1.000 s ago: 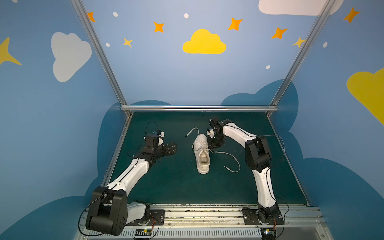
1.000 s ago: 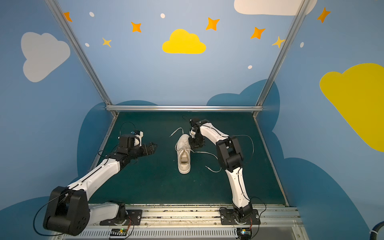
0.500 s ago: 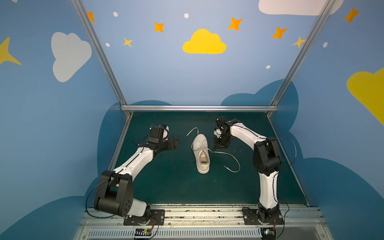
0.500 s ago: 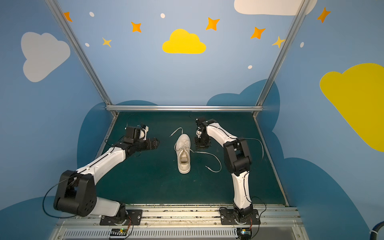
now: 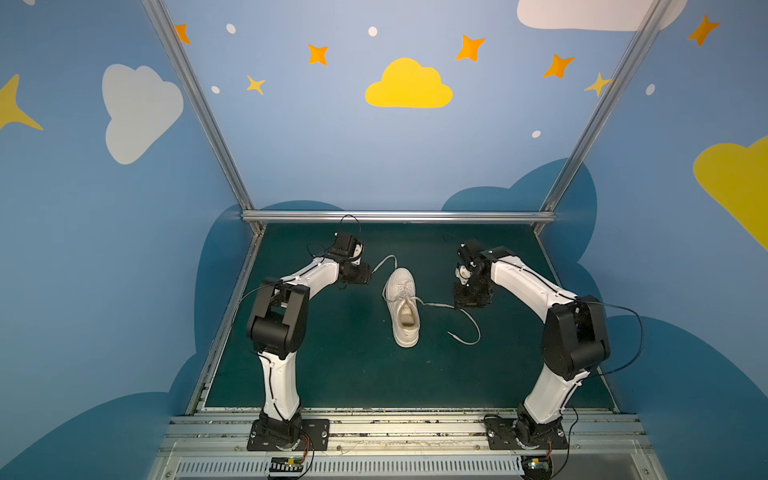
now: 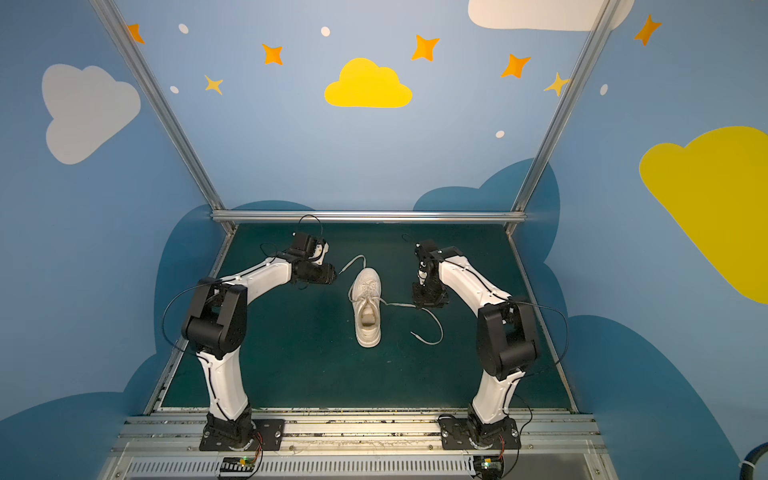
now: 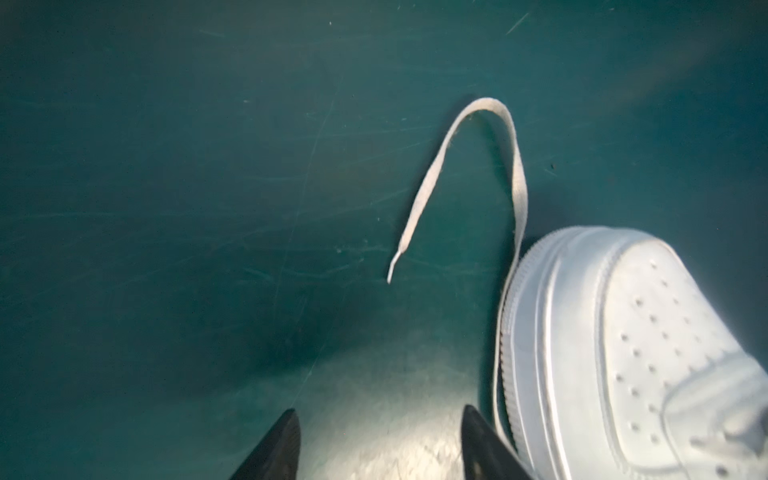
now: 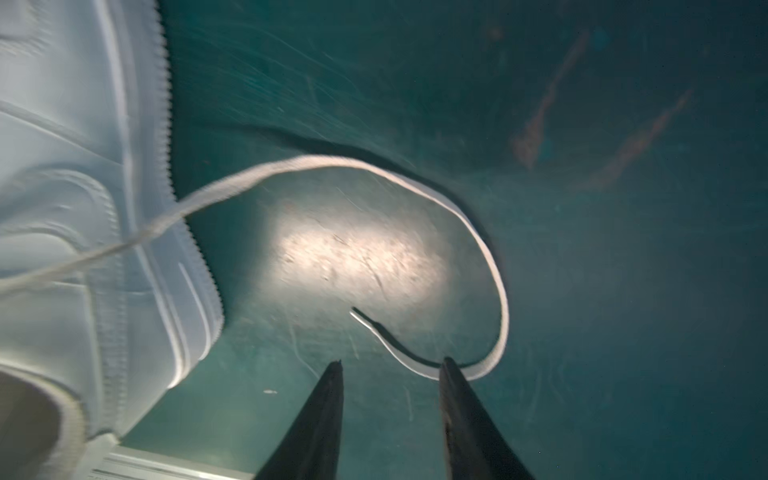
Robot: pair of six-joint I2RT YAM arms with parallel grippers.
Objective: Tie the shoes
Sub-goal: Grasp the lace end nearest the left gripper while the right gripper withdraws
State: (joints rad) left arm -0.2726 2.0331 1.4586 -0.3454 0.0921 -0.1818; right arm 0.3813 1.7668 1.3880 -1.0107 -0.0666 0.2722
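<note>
Left arm has swung in, right backed off the white low-top sneaker [image 5: 402,307] lying untied between them. My left gripper [image 7: 379,411] and right gripper [image 8: 392,361] gape empty, mid-reach; next, I reckon, each must pinch a flat white lace [image 7: 488,104].

Dark green scratched tabletop mat [image 5: 353,374] lies flat under the left jaws and right jaws. Pale worn lit patch [image 8: 357,249] on the mat just ahead of the right jaws' tips. Second pale patch [image 7: 374,419] sits between the left jaws. Reddish-brown smears [image 8: 544,108] on the mat well beyond the right jaws. Aluminium crossbar [image 5: 399,216] runs far past both. Blue painted wall [image 5: 332,158] with a yellow cloud decal [image 5: 408,85] rises above it. Slotted aluminium base rail [image 5: 374,467] lies well behind both.
</note>
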